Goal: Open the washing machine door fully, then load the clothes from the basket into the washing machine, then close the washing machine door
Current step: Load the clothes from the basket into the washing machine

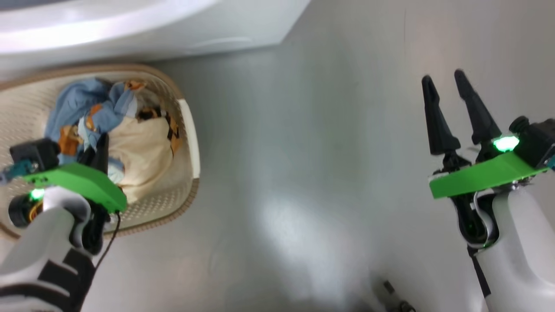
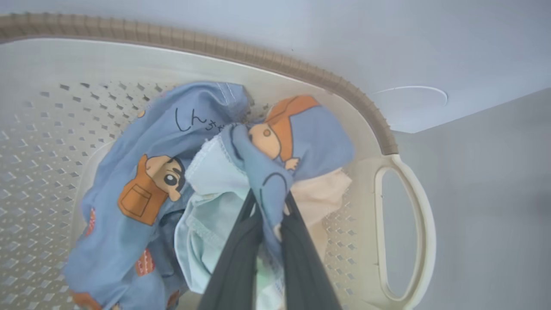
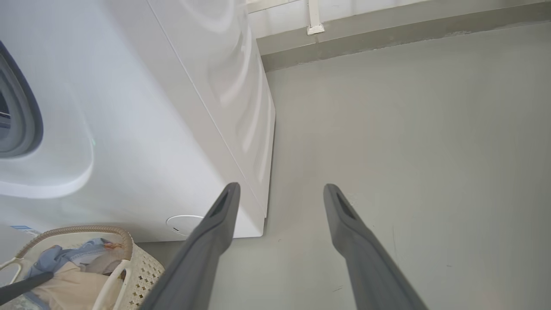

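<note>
The cream basket [image 1: 190, 130] with its brown rim stands on the floor in front of the white washing machine [image 1: 143, 26]. The clothes [image 1: 86, 108] lie heaped in it: light-blue cartoon-print garments [image 2: 142, 181] and a cream piece [image 1: 143, 151]. My left gripper [image 2: 269, 200] reaches down into the basket [image 2: 404, 224] and is shut on a fold of the light-blue cartoon garment. My right gripper [image 1: 443, 78] hangs open over bare floor, well right of the basket, holding nothing. The right wrist view shows the machine's [image 3: 142, 129] grey gasket [image 3: 21, 107] at the left. The washing machine door is out of view.
Grey floor [image 1: 325, 173] stretches between the basket and the right arm. A small round white flap [image 3: 185, 224] sits low on the machine's front, just behind the basket [image 3: 142, 267]. A wall base and skirting [image 3: 387, 38] run beyond the machine.
</note>
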Robot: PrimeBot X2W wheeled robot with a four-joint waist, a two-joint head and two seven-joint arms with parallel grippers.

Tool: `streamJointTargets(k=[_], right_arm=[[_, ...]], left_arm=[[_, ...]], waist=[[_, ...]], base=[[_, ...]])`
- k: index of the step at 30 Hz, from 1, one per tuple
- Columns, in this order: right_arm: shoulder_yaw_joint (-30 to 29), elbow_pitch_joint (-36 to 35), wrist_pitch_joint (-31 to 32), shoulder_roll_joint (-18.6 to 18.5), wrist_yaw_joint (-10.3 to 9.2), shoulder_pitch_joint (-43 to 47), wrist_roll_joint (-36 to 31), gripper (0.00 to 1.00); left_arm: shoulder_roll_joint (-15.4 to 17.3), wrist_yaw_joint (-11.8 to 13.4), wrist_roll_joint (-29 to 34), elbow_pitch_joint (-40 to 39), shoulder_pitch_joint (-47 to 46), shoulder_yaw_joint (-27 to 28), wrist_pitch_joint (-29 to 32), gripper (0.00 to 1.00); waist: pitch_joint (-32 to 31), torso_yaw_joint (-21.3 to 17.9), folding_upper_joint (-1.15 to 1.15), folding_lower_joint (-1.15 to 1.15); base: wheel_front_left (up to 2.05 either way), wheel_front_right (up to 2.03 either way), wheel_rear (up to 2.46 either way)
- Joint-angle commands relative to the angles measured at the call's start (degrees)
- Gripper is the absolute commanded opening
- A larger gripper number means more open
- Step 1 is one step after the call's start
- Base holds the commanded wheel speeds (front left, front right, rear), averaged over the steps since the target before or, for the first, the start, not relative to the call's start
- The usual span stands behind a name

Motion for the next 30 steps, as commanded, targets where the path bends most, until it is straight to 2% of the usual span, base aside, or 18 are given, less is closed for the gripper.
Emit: streamJointTargets(k=[1, 13, 21, 30], right_arm=[[0.64, -0.51, -0.26, -0.53, 0.16, 3.57, 0.09, 1.00], [0.62, 2.41, -0.26, -1.88, 0.16, 9.68, 1.20, 1.00], [0.29, 3.18, -0.26, -3.08, 0.16, 13.40, 1.98, 1.00], [-0.71, 3.39, -0.26, -4.02, 0.16, 17.08, 2.18, 1.00]], left_arm=[[1.79, -0.09, 2.00, -1.77, 3.04, 3.69, -0.37, 0.00], [-0.94, -0.09, 14.12, -14.06, 17.25, 18.87, -0.37, 0.00], [-2.04, -0.09, 21.64, -25.11, 25.21, 24.95, -0.37, 0.00], [-3.02, -0.09, 25.75, -34.76, 33.40, 30.17, -0.37, 0.00]], waist=[[-5.41, 2.13, 0.00, 0.00], [-18.83, 4.62, 0.00, 0.00], [-24.42, 5.22, 0.00, 0.00], [-28.82, 5.45, 0.00, 0.00]], base=[[0.00, 0.00, 0.00], [0.00, 0.00, 0.00], [0.00, 0.00, 0.00], [0.00, 0.00, 0.00]])
